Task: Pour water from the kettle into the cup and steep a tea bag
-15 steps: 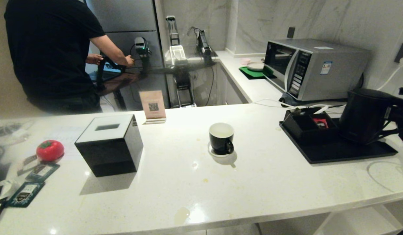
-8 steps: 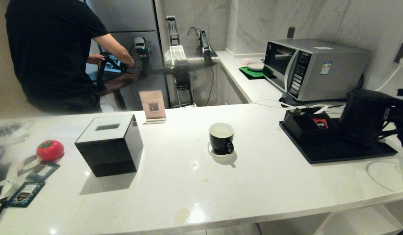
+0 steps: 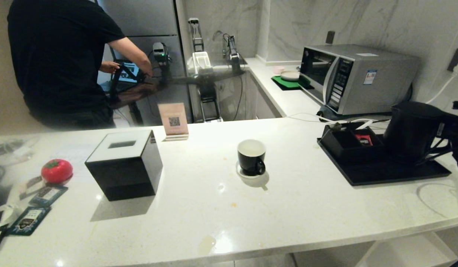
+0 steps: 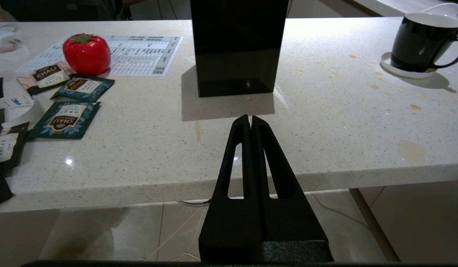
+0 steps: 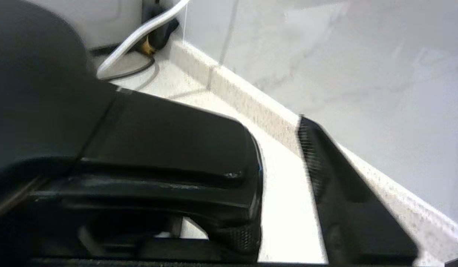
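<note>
The kettle (image 3: 412, 130) is seen at the right of the head view, stood upright on a black tray (image 3: 381, 171), well apart from the cup (image 3: 251, 157), which rests on a small white coaster at the middle of the surface (image 3: 221, 207). Some wrapped tea bags can be made out.

The right claw (image 5: 281, 193) is placed at the kettle's handle, its jaws parted, with one finger against the handle and the other clear of it. The left claw (image 4: 251, 120) is held pressed together near the surface's front edge.

If the arm is drawn away crookedly, the handle could be snagged and the kettle tipped or dragged off the tray.

Against the frame a second earlier, the kettle sits in much the same place, and the right claw has been widened.
</note>
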Controlling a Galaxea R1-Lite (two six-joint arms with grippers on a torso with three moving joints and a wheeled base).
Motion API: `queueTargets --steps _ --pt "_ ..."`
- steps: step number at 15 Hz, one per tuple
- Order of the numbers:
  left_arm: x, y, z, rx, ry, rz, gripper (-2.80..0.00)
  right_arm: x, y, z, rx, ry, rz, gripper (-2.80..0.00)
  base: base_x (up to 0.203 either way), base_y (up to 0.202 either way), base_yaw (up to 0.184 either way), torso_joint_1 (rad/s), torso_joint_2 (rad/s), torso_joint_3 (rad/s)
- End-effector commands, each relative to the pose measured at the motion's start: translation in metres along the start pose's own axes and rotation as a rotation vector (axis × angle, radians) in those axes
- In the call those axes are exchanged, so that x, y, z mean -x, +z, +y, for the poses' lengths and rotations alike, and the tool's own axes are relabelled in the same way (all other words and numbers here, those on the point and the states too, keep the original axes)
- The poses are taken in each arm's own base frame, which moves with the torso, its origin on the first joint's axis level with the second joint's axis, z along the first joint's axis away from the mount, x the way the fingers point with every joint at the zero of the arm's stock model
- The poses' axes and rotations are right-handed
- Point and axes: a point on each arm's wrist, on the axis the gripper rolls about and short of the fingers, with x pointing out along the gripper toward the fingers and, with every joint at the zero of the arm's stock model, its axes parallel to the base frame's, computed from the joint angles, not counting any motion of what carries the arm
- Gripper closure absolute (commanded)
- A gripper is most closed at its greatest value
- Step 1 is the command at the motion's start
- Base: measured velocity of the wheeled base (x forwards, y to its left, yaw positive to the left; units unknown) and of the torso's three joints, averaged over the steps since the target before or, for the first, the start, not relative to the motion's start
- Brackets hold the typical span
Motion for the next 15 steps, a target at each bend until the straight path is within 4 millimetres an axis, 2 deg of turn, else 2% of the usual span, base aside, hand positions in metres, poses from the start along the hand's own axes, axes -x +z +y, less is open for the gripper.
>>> queueTargets --steps 1,9,15 --pt "0.000 0.000 0.000 0.000 0.000 -0.001 0.00 0.001 -0.001 0.002 0.004 0.004 0.002 -2.80 0.000 0.000 0.000 0.000 0.00 0.000" --pt "0.000 0.000 0.000 0.000 0.000 0.000 0.00 0.008 -0.011 0.002 0.016 0.008 0.041 -2.80 0.000 0.000 0.000 0.000 0.00 0.000" --pt "0.000 0.000 0.000 0.000 -0.001 0.000 0.00 0.021 -0.019 0.000 0.046 0.012 0.052 -2.80 0.000 0.000 0.000 0.000 0.00 0.000"
